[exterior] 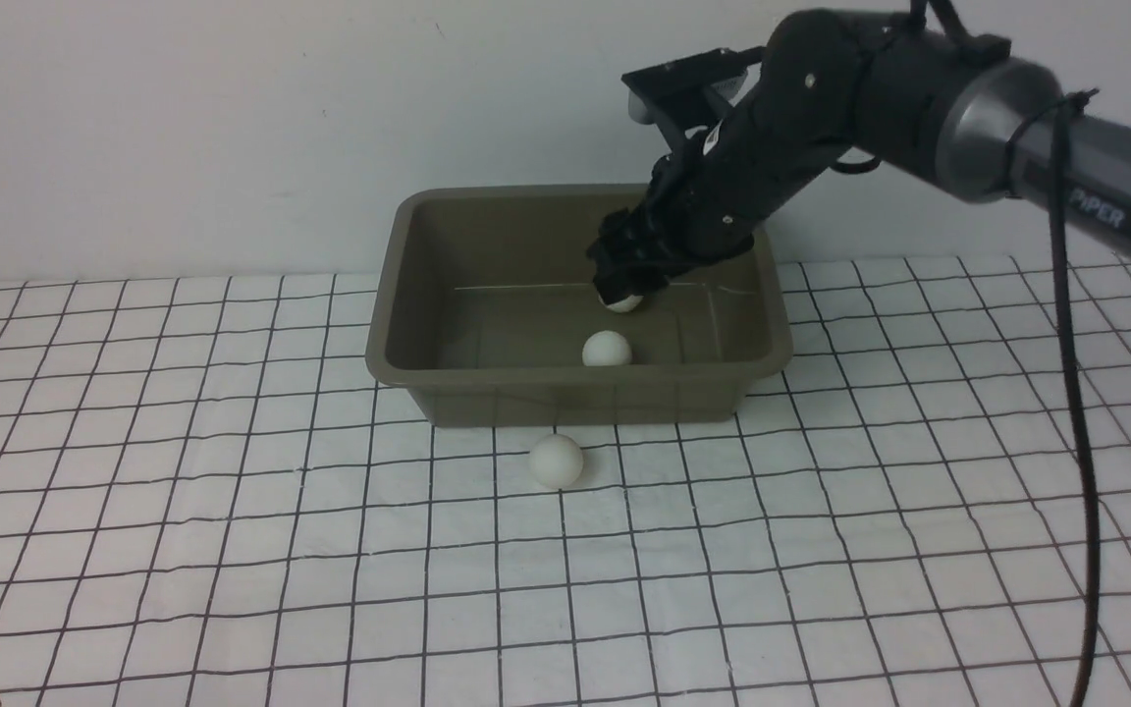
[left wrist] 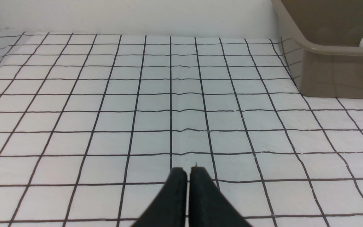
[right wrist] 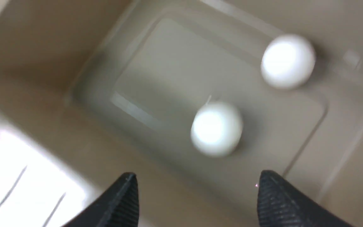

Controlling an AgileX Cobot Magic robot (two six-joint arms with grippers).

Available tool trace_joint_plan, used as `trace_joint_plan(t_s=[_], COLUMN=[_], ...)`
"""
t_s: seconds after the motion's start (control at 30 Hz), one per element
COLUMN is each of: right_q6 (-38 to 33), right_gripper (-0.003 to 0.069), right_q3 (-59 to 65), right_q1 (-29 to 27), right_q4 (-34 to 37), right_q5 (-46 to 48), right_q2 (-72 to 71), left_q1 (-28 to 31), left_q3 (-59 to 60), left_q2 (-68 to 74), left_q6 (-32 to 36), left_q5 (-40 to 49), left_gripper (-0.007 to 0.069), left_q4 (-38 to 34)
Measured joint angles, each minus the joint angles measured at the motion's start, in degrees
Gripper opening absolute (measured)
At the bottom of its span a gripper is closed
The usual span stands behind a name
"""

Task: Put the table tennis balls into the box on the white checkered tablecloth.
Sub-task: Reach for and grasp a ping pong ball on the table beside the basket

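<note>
Left wrist view: black left gripper [left wrist: 188,171], fingertips together, above the lightly wrinkled white cloth with thin black checks [exterior: 261,550]. Front view, left to right: one smooth white round ball [exterior: 557,462] sits on the cloth, just beside the near wall of one olive-brown rectangular plastic tub [exterior: 585,398] with rounded corners, its long axis running left-right near the cloth's far edge. Two more white balls [exterior: 607,349] lie inside, making three. Above them, the black right gripper [right wrist: 197,189] has its fingers apart, holding nothing.
</note>
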Motion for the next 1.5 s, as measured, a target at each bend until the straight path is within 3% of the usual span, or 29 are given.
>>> trace_joint_plan(t_s=[0.17, 0.57, 0.67, 0.73, 0.77, 0.8, 0.83, 0.87, 0.97, 1.13, 1.3, 1.5], right_q6=[2.34, 4.70, 4.74, 4.76, 4.76, 4.76, 4.76, 4.76, 4.93, 6.56, 9.64, 18.82], right_gripper=[0.0456, 0.0335, 0.0268, 0.0180, 0.0180, 0.0106, 0.0097, 0.0037, -0.0005, -0.0012, -0.0013, -0.0013], right_q3=[-1.31, -1.31, -1.24, -0.59, -0.59, 1.20, 1.20, 3.99, 10.73, 20.70, 37.54, 62.98], right_q1=[0.12, 5.73, 7.56, 8.61, 8.61, 9.20, 9.20, 9.55, 9.69, 9.69, 9.69, 9.69], right_q4=[3.03, 3.16, -0.27, -4.72, -4.72, -8.62, -9.07, -12.61, -18.17, -22.90, -26.79, -34.07], right_q5=[9.52, 10.40, 10.73, 10.74, 10.74, 10.74, 10.74, 10.74, 10.74, 9.67, 1.52, -8.44], right_q2=[-0.41, -0.69, -2.25, -5.09, -5.09, -8.27, -8.68, -12.68, -20.68, -31.21, -46.97, -66.02], left_q1=[0.00, -0.05, -0.05, -0.05, -0.05, -0.05, -0.05, -0.05, -0.05, -0.05, -0.05, -0.05], left_q3=[0.00, 0.00, 0.00, 0.00, 0.00, 0.00, 0.00, 0.00, 0.00, 0.00, 0.00, 0.00], left_q2=[0.00, 0.00, 0.00, 0.00, 0.00, 0.00, 0.00, 0.00, 0.00, 0.00, 0.00, 0.00], left_q6=[0.00, 0.00, 0.00, 0.00, 0.00, 0.00, 0.00, 0.00, 0.00, 0.00, 0.00, 0.00], left_q5=[0.00, 0.00, 0.00, 0.00, 0.00, 0.00, 0.00, 0.00, 0.00, 0.00, 0.00, 0.00], left_gripper=[-0.0004, -0.0004, -0.0004, -0.0004, -0.0004, -0.0004, -0.0004, -0.0004, -0.0004, -0.0004, -0.0004, -0.0004], left_q4=[0.00, 0.00, 0.00, 0.00, 0.00, 0.00, 0.00, 0.00, 0.00, 0.00, 0.00, 0.00])
